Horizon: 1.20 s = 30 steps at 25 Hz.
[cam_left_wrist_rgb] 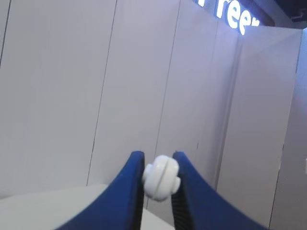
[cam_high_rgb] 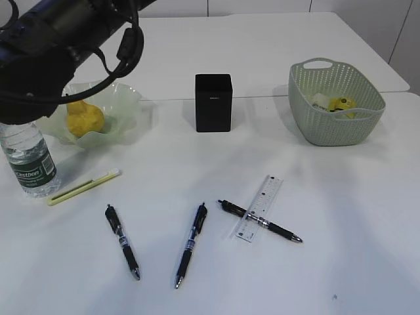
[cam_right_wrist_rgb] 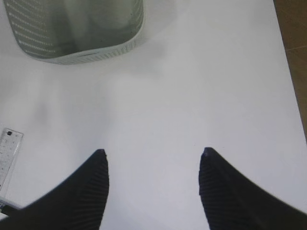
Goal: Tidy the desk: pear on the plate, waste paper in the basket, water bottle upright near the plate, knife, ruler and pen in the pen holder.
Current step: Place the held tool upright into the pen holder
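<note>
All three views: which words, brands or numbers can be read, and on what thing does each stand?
"Cestbon": water bottle label; smaller print too blurred.
"ree": lit wall sign, cut off at the edge.
Ruler: markings too small.
Pen holder: logo too small.

We are seeing pale wall panels (cam_left_wrist_rgb: 96, 86) rising behind the white worktop (cam_high_rgb: 275, 39), with glowing letters (cam_left_wrist_rgb: 235, 17) shining blue-white near the top. Brown floor (cam_right_wrist_rgb: 295, 43) is showing beside the worktop's edge.

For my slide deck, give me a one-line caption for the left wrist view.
Left gripper fingers clamp a small white object, facing a pale wall.
</note>
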Tool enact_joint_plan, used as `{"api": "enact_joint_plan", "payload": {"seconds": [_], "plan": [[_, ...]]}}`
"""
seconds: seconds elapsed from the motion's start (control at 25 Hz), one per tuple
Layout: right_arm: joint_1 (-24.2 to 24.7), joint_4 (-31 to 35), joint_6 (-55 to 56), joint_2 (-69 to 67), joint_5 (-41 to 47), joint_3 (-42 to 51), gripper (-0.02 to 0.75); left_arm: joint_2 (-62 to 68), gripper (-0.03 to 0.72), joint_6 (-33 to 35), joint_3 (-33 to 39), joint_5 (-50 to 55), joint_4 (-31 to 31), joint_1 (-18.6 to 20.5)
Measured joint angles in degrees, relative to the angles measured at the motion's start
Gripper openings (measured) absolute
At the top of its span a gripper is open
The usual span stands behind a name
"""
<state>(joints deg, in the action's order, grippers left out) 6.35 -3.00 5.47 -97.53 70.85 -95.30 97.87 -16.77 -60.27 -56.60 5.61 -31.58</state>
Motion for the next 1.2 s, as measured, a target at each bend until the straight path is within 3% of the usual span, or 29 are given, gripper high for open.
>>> {"api": "enact_joint_plan", "payload": {"seconds": [0.36,0.92,1.2], "plan": [[0.00,-0.46,0.76,4.12,0.25,6.09,0.473,-1.24,0.101,0.00,-1.93,14.02,0.48,3.22],[0.00,-0.51,0.89,4.60,0.25,7.78,0.473,-0.86,0.101,0.00,-22.30,52.80,1.82,4.01],[0.00,-0.51,0.93,4.60,0.25,7.78,0.473,2.30,0.101,0.00,-29.15,64.49,1.82,4.01]]}}
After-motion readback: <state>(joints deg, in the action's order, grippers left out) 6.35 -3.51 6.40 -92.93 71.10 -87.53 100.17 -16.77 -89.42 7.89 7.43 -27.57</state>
